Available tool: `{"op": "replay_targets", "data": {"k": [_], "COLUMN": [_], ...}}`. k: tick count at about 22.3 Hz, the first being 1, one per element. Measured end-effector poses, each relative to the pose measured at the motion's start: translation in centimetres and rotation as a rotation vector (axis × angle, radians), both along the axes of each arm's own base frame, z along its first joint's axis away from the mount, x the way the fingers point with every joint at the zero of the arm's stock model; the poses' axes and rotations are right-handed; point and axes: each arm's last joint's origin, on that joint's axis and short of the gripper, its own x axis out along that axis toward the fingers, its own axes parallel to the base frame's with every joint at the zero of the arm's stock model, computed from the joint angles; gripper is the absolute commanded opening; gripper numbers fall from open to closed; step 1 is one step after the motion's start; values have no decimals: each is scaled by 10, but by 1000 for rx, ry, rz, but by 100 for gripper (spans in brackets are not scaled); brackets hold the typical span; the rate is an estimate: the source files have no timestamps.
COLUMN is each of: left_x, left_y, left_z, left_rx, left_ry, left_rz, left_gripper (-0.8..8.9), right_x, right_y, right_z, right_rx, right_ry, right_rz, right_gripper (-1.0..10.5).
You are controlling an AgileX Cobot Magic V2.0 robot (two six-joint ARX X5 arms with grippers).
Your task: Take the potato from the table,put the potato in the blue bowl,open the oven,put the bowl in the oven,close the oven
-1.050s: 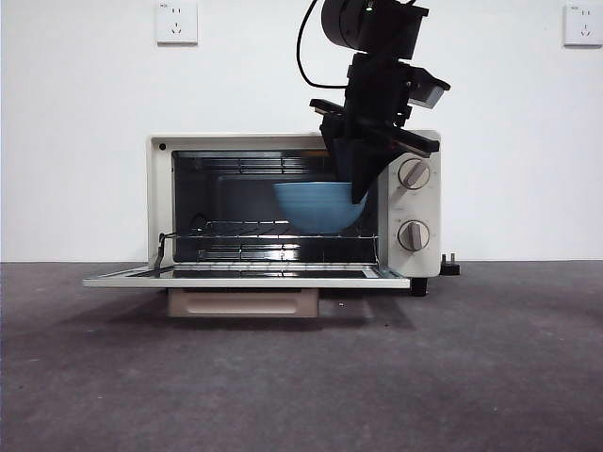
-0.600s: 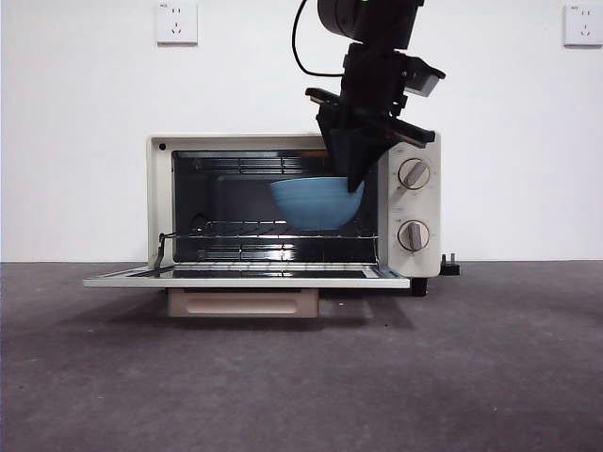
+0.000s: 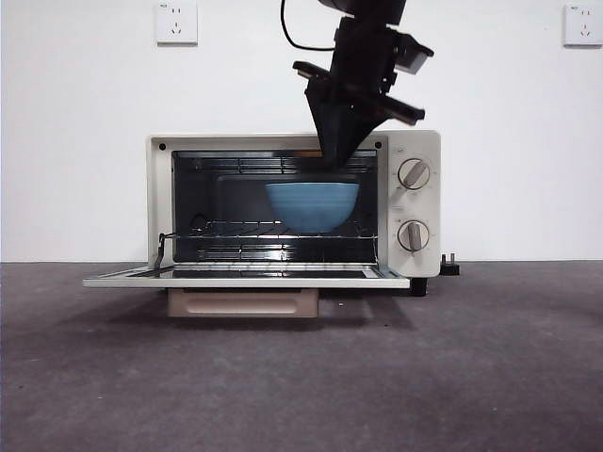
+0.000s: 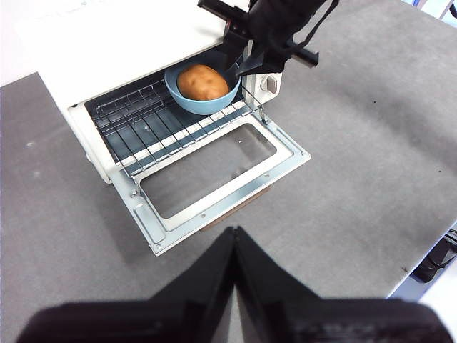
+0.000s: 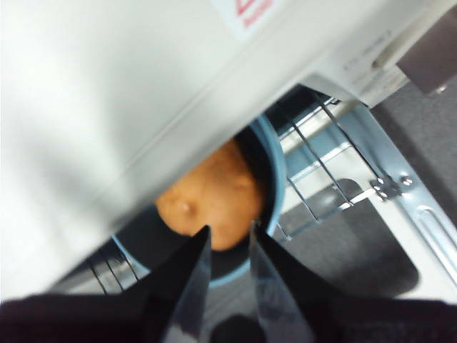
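The oven (image 3: 292, 207) stood on the table (image 3: 301, 377) with its door folded flat, and the blue bowl (image 3: 312, 205), holding the potato (image 4: 202, 81), sat on the wire rack (image 4: 143, 125) at the knob end. The right gripper (image 3: 336, 151) hung just above the bowl's rim, jaws a narrow gap apart and apparently gripping nothing, though its blurred wrist view left that unsure. The left gripper (image 4: 234, 239) waited well back, jaws pressed together and empty.

Potato in the bowl, seen from the right arm

The potato (image 5: 214, 196) lies in the blue bowl (image 5: 277, 171) on the oven (image 5: 107, 93) rack. The right gripper (image 5: 228, 246) hangs just above the bowl, jaws slightly apart.
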Motion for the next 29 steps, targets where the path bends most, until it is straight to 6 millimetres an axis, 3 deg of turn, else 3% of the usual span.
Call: {"op": "replay_targets", "data": {"k": [7, 12, 18, 23, 29], "left_x": [0, 5, 15, 27, 41], "left_y": [0, -3, -8, -15, -22], "left_z": [0, -1, -4, -8, -14], "left_rx": [1, 8, 20, 26, 35], "left_ry": [2, 14, 45, 91, 144], "left_rz": [0, 0, 3, 15, 31], "left_gripper": [-5, -5, -5, -5, -6], "right_x": [-16, -38, -78, -113, -165], "right_y": [-2, -9, -37, -57, -69], "right_z": [16, 49, 101, 128, 165], "right_rx": [-160, -309, -464, -640, -673], "right_ry": [8, -92, -206, -251, -418], "right_rz": [113, 258, 446, 638, 786], "right_gripper": [91, 91, 66, -16, -15]}}
